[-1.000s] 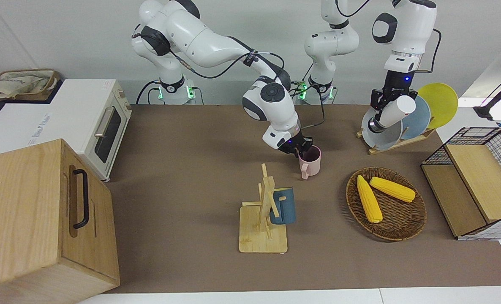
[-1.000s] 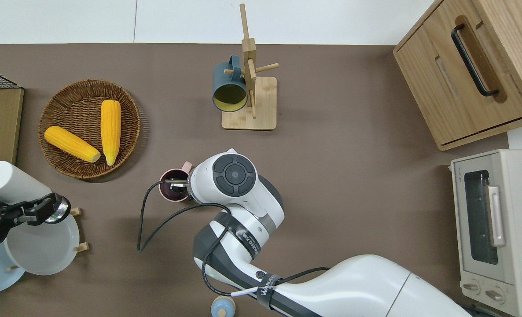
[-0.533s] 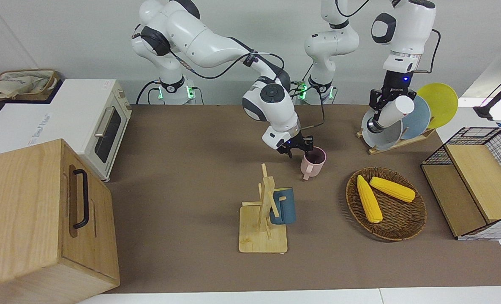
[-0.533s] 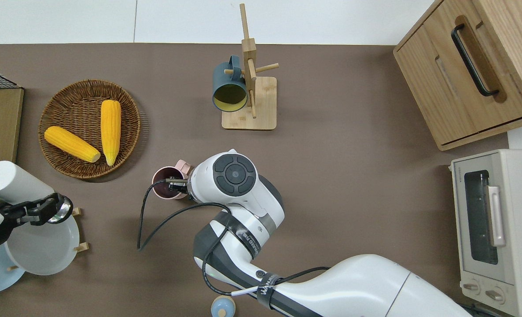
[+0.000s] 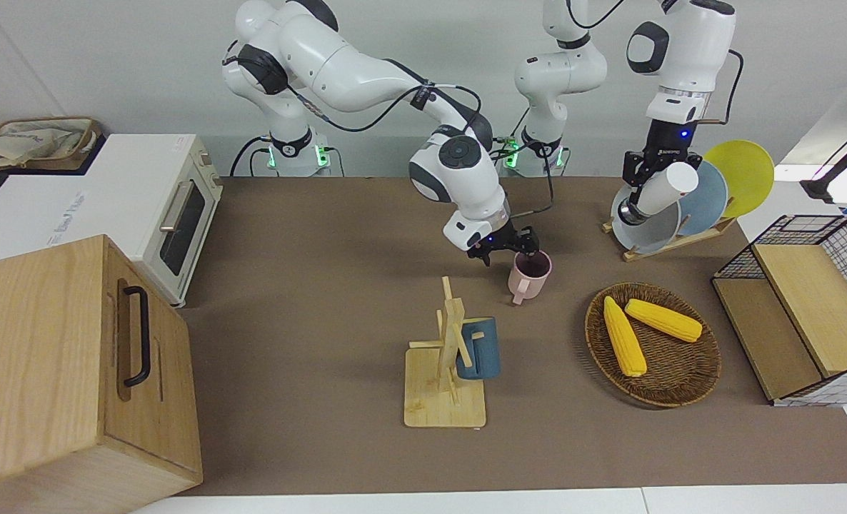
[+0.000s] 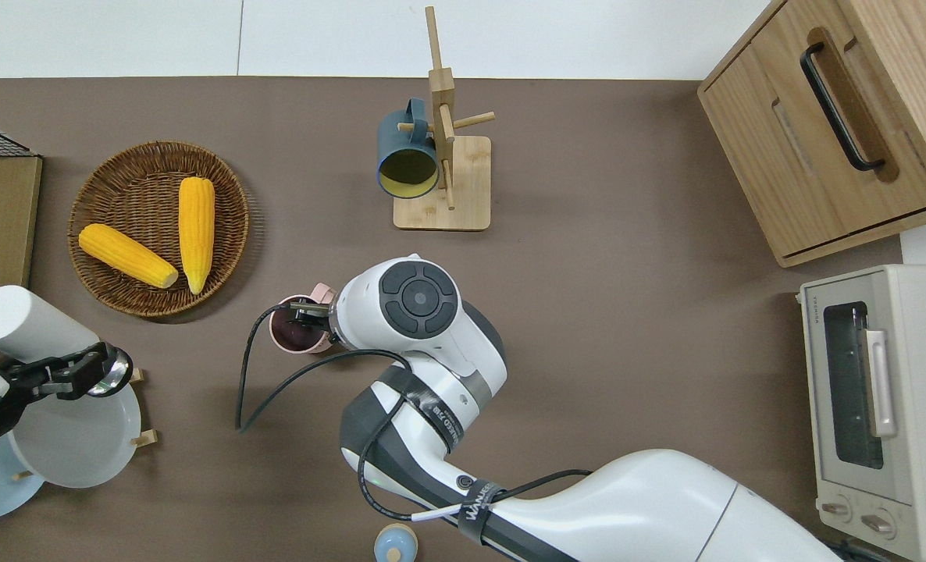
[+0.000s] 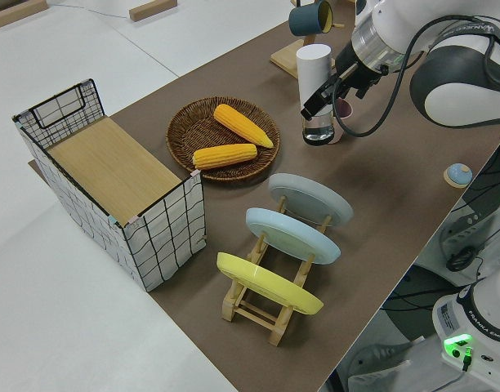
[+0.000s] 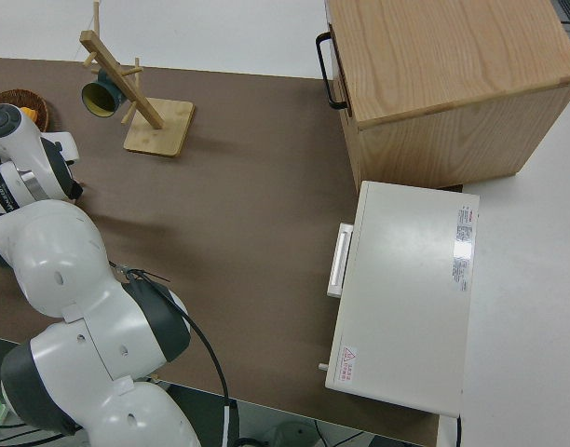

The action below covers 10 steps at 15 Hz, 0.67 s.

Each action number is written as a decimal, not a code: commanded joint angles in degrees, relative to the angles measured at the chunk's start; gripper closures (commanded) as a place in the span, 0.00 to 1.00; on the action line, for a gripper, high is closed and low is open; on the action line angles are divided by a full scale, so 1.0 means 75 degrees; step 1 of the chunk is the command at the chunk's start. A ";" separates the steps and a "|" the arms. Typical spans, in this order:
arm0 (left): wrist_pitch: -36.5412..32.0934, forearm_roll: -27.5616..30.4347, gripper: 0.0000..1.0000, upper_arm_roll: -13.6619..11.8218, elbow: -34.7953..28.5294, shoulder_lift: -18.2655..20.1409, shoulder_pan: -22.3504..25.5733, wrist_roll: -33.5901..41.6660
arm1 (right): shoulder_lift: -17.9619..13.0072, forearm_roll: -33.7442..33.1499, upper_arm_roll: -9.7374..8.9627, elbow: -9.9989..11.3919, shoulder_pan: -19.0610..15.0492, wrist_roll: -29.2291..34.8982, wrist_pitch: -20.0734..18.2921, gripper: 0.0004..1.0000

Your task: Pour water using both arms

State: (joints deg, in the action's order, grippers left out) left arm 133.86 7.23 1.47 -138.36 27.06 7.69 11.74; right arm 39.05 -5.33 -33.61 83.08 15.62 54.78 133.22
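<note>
1. The right gripper is open at the rim of a pink mug, holding nothing. In the overhead view the gripper sits over the mug at about 3 o'clock of its mouth.
2. The pink mug is upright with its handle pointing away from the robots, roughly 1 o'clock in the overhead view. Whether it touches the table or hangs just off it, I cannot tell.
3. The left gripper is clamped around a white cylindrical bottle with a shiny metal base, held in the air and tilted, white end up and away from the robots.
4. In the overhead view the left gripper and bottle are over the rack of plates, with the bottle's white end pointing toward 10 o'clock.
5. The wicker basket with two corn cobs lies at about 11 o'clock from the pink mug in the overhead view, well apart from it.
6. A wooden mug stand is at 1 o'clock from the pink mug, farther from the robots, with a dark blue mug hanging on a peg.
7. A wooden cabinet and a white toaster oven stand at the right arm's end of the table; a wire crate stands at the left arm's end.
</note>
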 commanded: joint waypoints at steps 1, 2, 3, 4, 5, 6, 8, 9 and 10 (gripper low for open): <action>-0.0129 0.0114 1.00 -0.0055 -0.0079 0.0295 -0.0239 -0.0100 | -0.0249 -0.0191 -0.0007 -0.0716 -0.0055 0.0162 -0.1317 0.02; -0.0153 0.0114 1.00 -0.0055 -0.0079 0.0295 -0.0332 -0.0112 | -0.0389 -0.0214 -0.0007 -0.0730 -0.0113 0.0045 -0.1484 0.02; -0.0188 0.0114 1.00 -0.0055 -0.0079 0.0307 -0.0380 -0.0112 | -0.0588 -0.0272 0.0039 -0.0730 -0.0207 -0.0176 -0.1636 0.02; -0.0234 0.0114 1.00 -0.0044 -0.0114 0.0307 -0.0461 -0.0123 | -0.0787 -0.0319 0.0063 -0.0730 -0.0300 -0.0457 -0.1847 0.02; -0.0246 0.0114 1.00 -0.0044 -0.0172 0.0307 -0.0555 -0.0123 | -0.0952 -0.0320 0.0086 -0.0730 -0.0406 -0.0796 -0.2104 0.02; -0.0247 0.0114 1.00 -0.0032 -0.0242 0.0330 -0.0614 -0.0135 | -0.1139 -0.0320 0.0179 -0.0730 -0.0534 -0.1159 -0.2350 0.02; -0.0270 0.0114 1.00 -0.0032 -0.0360 0.0365 -0.0813 -0.0135 | -0.1526 -0.0320 0.0308 -0.0718 -0.0769 -0.1968 -0.2936 0.02; -0.0270 0.0126 1.00 -0.0032 -0.0418 0.0388 -0.0883 -0.0135 | -0.1713 -0.0320 0.0483 -0.0718 -0.0863 -0.2354 -0.3240 0.02; -0.0270 0.0126 1.00 -0.0032 -0.0500 0.0400 -0.0977 -0.0135 | -0.1924 -0.0308 0.0694 -0.0718 -0.0887 -0.2787 -0.3498 0.02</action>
State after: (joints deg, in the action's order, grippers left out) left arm 131.97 7.35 1.64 -139.87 27.12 2.74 11.30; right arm 29.40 -6.92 -30.99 76.41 11.07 42.53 112.22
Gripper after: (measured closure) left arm 0.348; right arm 0.013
